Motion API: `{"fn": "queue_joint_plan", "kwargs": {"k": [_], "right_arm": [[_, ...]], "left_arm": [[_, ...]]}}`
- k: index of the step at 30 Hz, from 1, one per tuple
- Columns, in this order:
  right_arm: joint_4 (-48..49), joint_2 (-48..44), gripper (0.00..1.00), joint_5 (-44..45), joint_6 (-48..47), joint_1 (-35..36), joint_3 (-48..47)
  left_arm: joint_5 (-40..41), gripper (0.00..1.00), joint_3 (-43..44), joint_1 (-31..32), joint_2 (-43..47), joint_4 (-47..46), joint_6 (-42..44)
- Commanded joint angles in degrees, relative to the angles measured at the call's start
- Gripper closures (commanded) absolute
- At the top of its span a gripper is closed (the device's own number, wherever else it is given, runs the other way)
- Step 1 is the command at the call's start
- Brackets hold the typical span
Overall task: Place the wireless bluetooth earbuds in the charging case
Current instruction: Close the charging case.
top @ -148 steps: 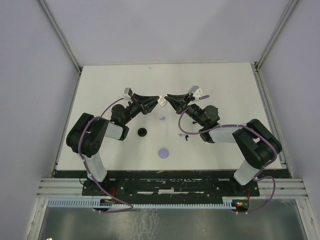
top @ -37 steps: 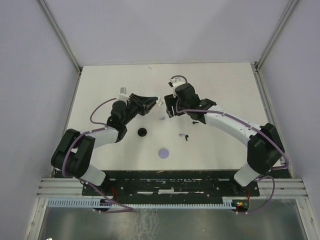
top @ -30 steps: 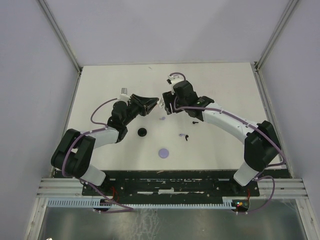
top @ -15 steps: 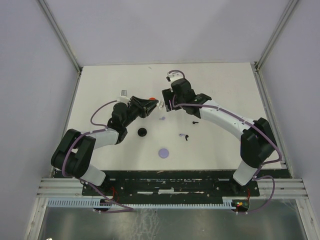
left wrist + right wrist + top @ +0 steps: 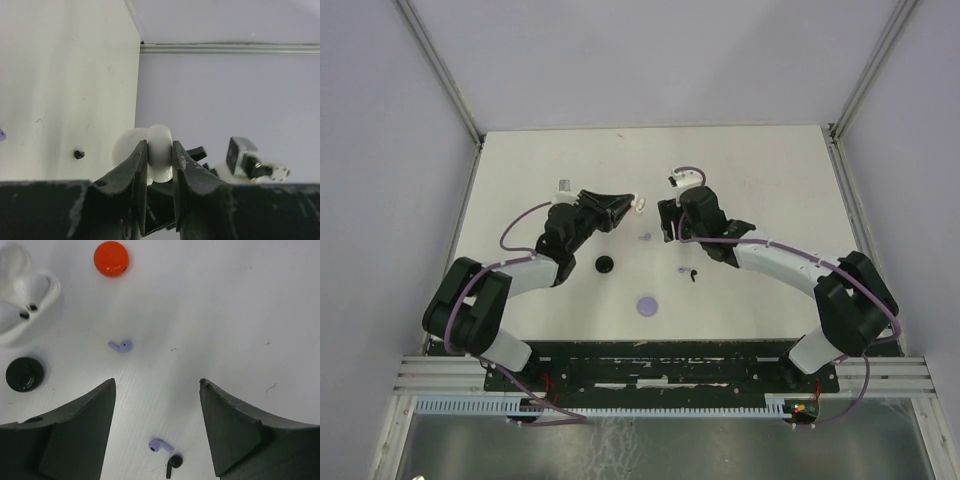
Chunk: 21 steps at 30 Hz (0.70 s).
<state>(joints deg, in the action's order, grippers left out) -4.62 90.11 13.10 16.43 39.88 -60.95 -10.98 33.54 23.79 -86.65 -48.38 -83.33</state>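
The white table [image 5: 750,170] fills the middle of the top view, under even light with only soft shadows. Pale lavender-grey walls [image 5: 650,60] close it in at 9, 12 and 3 o'clock. Two aluminium profiles [image 5: 440,70] rise from the far corners, towards 11 and 1 o'clock. At 6 o'clock, a black plate [image 5: 660,365] and an aluminium rail [image 5: 440,380] lie along the near edge.

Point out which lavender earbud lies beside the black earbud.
The lower lavender earbud in the right wrist view, next to the black earbud; the other lavender earbud lies alone farther up.
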Motion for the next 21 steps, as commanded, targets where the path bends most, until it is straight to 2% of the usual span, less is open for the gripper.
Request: {"fn": "queue_joint_plan", "kwargs": {"k": [1,6,11,16,21], "right_arm": [[17.93,-3.35,0.24,1.07,-1.96,1.32,7.75],[35.64,-1.35,0.23,-1.3,-5.38,2.66,14.41],[47.7,2.88,0.23,-1.49,-8.35,3.69,16.2],[48.12,5.73,0.24,-2.59,-9.23,4.24,13.43],[46.98,7.45,0.24,0.52,-10.48,4.51,11.22]], "left_arm": [[6.25,0.97,3.8,1.09,-1.09,-0.94,-4.79],[9.35,0.97,4.26,3.29,-2.81,-0.69,-8.72],[10.74,0.97,4.32,4.86,-4.53,-0.68,-11.14],[11.33,0.97,4.48,5.69,-5.69,-0.71,-12.51],[10.54,0.97,4.97,6.03,-6.25,-1.0,-12.57]]}}
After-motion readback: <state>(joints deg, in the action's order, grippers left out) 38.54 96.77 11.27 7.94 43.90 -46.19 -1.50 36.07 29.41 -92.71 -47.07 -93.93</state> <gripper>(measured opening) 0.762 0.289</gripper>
